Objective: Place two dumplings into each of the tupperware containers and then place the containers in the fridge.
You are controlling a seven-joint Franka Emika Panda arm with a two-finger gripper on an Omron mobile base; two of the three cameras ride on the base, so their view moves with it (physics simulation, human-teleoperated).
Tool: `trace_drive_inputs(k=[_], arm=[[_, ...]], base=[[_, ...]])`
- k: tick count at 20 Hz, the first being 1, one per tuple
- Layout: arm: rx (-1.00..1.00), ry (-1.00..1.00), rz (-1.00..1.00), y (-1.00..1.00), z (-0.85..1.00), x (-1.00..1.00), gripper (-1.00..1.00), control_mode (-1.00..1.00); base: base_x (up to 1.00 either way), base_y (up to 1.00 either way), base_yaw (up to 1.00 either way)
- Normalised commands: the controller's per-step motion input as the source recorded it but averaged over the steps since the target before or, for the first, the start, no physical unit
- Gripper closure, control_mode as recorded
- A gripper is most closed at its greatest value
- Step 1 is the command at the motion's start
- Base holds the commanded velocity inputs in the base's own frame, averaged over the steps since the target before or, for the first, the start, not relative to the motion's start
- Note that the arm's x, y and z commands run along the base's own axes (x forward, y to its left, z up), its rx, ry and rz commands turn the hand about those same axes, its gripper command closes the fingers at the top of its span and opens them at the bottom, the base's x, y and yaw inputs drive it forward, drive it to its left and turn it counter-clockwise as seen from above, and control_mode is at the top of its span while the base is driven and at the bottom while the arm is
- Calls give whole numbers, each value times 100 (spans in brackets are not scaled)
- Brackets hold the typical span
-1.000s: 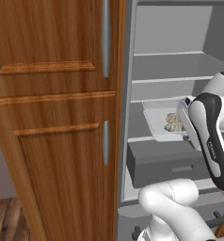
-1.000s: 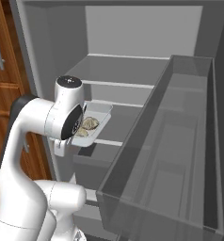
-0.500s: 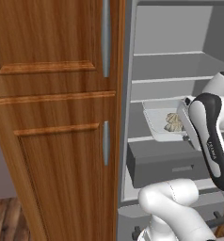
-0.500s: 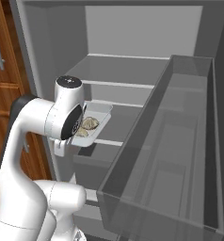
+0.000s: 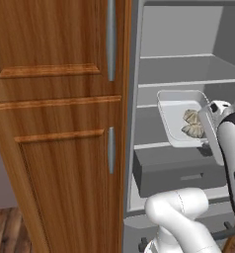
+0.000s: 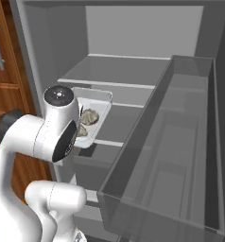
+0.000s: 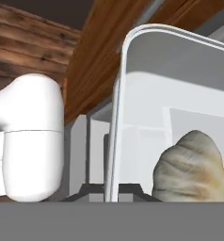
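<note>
Tool pinches near rim of tupperware container (image 5: 175, 114) inside open fridge (image 6: 133, 33); light, thin tray tilts, dumplings (image 5: 191, 123) loose, may slide.

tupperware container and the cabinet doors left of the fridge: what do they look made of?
Tupperware container: looks like translucent whitish plastic, smooth and slightly glossy; the fridge shelf shows faintly through its wall. Cabinet doors: look like wood or wood veneer, warm brown with visible grain and satin sheen; which of the two can't be told.

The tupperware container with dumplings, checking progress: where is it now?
In the left base view, the tupperware container sits inside the open fridge, above the grey drawer, holding two dumplings.
</note>
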Motion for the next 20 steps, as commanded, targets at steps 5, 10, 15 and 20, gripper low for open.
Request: trace_drive_inputs(k=[5,10,15,20], arm=[[0,-30,0,0,24,1,100,-100],[0,-3,0,-1,72,37,100,-100],[0,6,0,-14,65,72,100,-100],[6,5,3,-21,21,98,100,-100]], base=[[0,0,0],[0,0,0],[0,0,0],[0,0,0]])
